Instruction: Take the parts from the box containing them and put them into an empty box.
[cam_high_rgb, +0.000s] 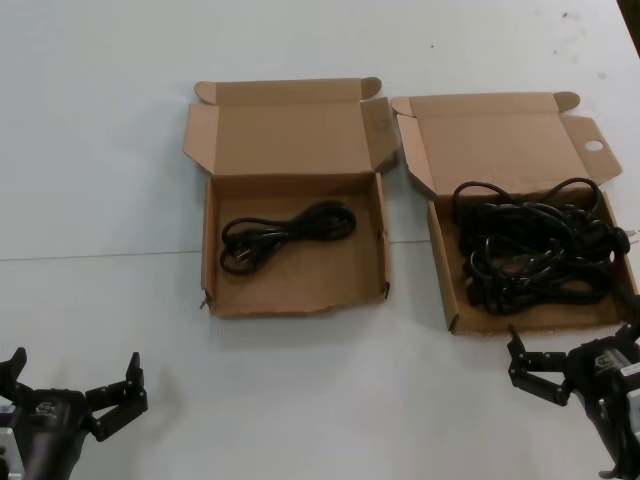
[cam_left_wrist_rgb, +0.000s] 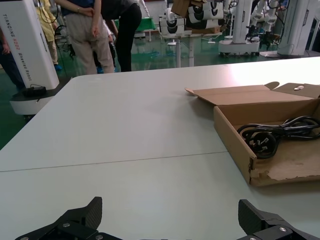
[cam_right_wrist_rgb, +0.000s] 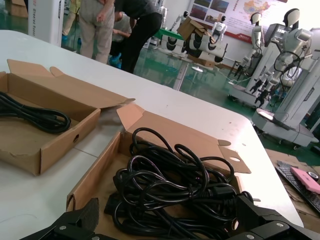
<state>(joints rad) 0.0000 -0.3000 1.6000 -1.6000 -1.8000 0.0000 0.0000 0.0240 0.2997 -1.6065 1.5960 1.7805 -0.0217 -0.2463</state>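
The box with the round-holed lid tab stands open at the right, its wall around a tangled pile of black power cords. The box with the ragged front wall stands open to its left and holds one looped cord. My right gripper is open and empty at the near edge of the full box. In the right wrist view it hangs just above the pile. My left gripper is open and empty over bare table at the near left, also shown in the left wrist view.
The white table has a seam across its middle. The left wrist view shows the ragged box with its cord to one side. People and other robots stand beyond the table's far edge.
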